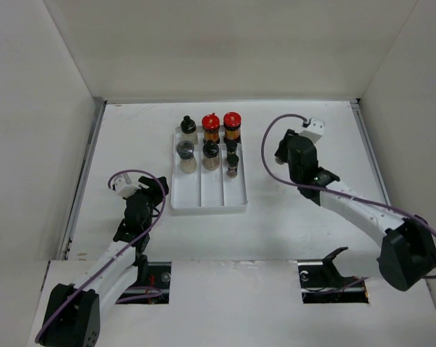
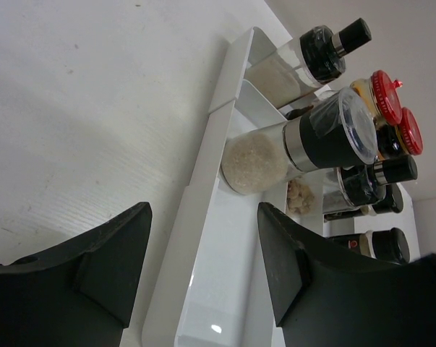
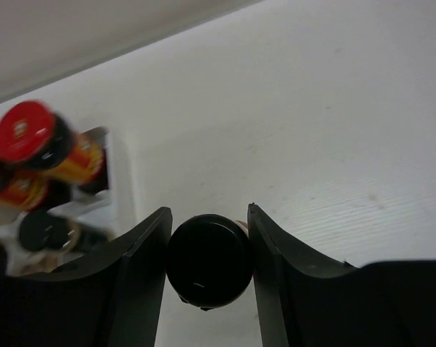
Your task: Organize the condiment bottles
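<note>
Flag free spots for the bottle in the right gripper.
Near halves of all three tray lanes are bare, between the bottles and the near rim. Table between tray and right gripper is open too. The tray's far end is packed.

Tray [image 2: 203, 238]: white plastic, glossy, light glint on floor. Table [image 2: 73, 108]: white, matt, faint fine grain. Grinder bottle [image 2: 275, 152]: clear smooth body, black sleeve, shiny metal-looking band, clear glossy cap under crinkled film. Red caps [image 2: 386, 97]: glossy plastic. Left gripper [image 2: 202, 217] fingers [image 2: 109, 267]: matt black plastic. Black-capped bottle [image 3: 209, 262] between right gripper [image 3: 208, 213] fingers: cap smooth, dull sheen, probably plastic; view blurred.
</note>
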### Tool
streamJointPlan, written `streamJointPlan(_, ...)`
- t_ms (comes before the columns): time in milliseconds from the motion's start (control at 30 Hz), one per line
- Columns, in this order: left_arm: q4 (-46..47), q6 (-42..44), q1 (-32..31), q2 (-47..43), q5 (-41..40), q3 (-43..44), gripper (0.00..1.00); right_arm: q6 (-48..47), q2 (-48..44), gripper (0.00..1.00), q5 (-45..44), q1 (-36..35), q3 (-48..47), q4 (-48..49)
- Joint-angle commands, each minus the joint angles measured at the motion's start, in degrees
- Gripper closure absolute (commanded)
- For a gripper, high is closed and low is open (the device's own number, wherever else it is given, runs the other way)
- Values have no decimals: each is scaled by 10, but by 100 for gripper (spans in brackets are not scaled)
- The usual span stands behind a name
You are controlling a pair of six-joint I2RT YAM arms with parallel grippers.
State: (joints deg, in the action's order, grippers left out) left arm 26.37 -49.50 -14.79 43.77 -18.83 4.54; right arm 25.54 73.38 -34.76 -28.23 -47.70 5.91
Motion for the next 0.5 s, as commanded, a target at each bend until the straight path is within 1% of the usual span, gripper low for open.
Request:
streamJointPlan(0,24,8,-3,-7,-4,9,41,3,-30,65,-10,-72,10,-18)
streamJointPlan(133,21,9,-2,1,-4,14,41,21,-33,64,-8,-161,-1,-31)
streamJointPlan(267,21,11,4,-13,-9,9,37,29,-8,64,-2,-227,-12,-8)
streamJointPlan(467,21,15,3,-15,-16,8,31,6,74,63,22,-276,-29,64)
